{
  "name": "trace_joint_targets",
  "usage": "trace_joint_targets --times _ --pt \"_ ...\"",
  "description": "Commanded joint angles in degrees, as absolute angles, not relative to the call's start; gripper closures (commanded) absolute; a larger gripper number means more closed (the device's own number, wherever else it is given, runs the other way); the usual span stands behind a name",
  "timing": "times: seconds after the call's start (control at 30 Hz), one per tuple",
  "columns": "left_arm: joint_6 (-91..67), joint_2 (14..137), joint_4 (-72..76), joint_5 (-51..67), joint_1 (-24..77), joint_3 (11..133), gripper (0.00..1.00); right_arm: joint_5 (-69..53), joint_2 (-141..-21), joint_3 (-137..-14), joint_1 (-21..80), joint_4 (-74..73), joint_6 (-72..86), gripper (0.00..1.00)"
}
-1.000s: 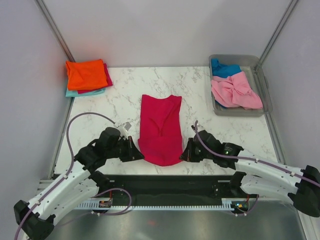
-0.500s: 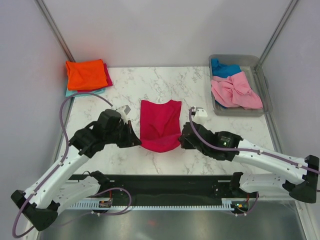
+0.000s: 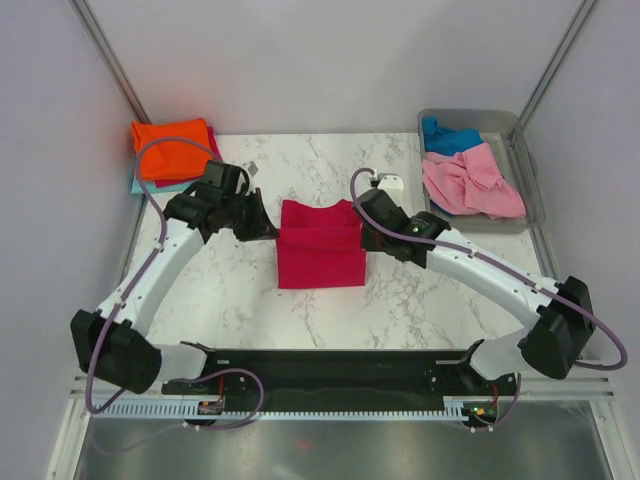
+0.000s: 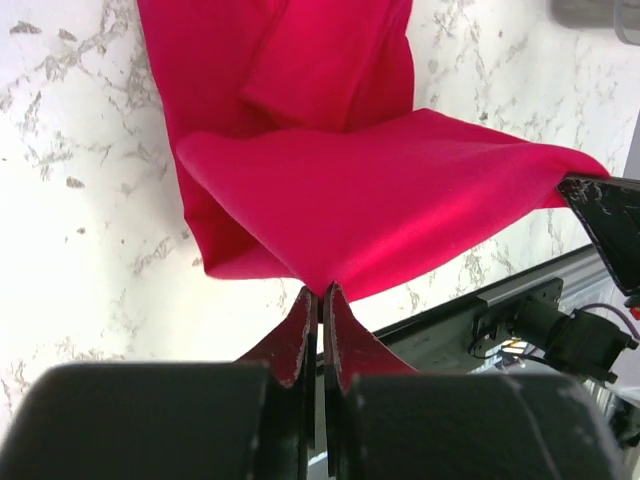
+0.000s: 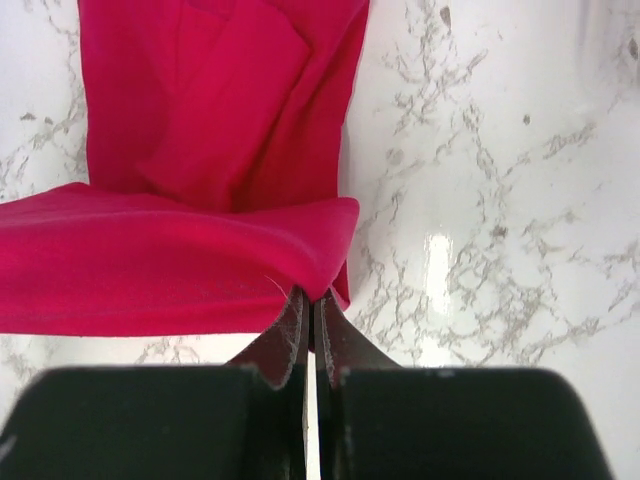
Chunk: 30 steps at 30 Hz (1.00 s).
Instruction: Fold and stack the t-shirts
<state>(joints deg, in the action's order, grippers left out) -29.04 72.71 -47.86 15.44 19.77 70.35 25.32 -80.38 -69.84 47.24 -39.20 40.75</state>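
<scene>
A crimson-pink t-shirt (image 3: 319, 252) lies mid-table, its near half lifted and folded back over the far half. My left gripper (image 3: 272, 232) is shut on its left corner (image 4: 320, 282). My right gripper (image 3: 362, 236) is shut on the right corner (image 5: 318, 290). The cloth (image 4: 380, 195) hangs taut between the two grips (image 5: 150, 265). Folded shirts sit stacked at the far left, an orange t-shirt (image 3: 172, 146) on top with teal (image 3: 146, 187) and crimson edges showing under it. A light pink t-shirt (image 3: 472, 182) and a blue t-shirt (image 3: 447, 135) lie crumpled in the tub.
A clear grey plastic tub (image 3: 528, 170) stands at the far right. Grey walls enclose the marble table (image 3: 220, 290) on three sides. A black rail (image 3: 330, 375) runs along the near edge by the arm bases.
Both grippers have carried the shirt's near hem up and away from the table's front edge toward its collar end, doubling the shirt over. Both arms have stretched forward.
</scene>
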Motion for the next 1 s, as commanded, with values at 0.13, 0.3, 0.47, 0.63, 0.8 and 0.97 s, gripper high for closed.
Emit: trace_joint_targets --times 0.13,0.3,0.47,0.63,0.8,0.97 --pt "-25.31 86.54 -43.33 22.94 14.68 77.34 0.98 19.17 -89.9 -78.48 38.42 -36.65 30.68 1.0" --pt "-25.93 98.15 -42.71 25.48 10.99 86.36 0.98 12.15 -102.44 -88.66 31.65 -36.47 26.11 1.0" --pt "-26.54 114.06 -46.67 28.91 6.95 104.1 0.98 4.85 -116.61 -106.02 25.15 -36.91 23.47 1.0" --pt "-25.5 133.82 -52.79 35.06 3.69 121.51 0.48 0.0 -135.07 -128.63 22.06 -45.41 20.84 0.38" --pt "-21.45 135.54 -59.95 29.28 3.16 127.91 0.25 -2.81 -134.14 -129.92 20.13 -44.04 18.19 0.26" --pt "-20.48 121.83 -47.48 22.33 3.16 107.38 0.14 -4.39 -121.05 -106.07 19.86 -33.33 20.3 0.25"
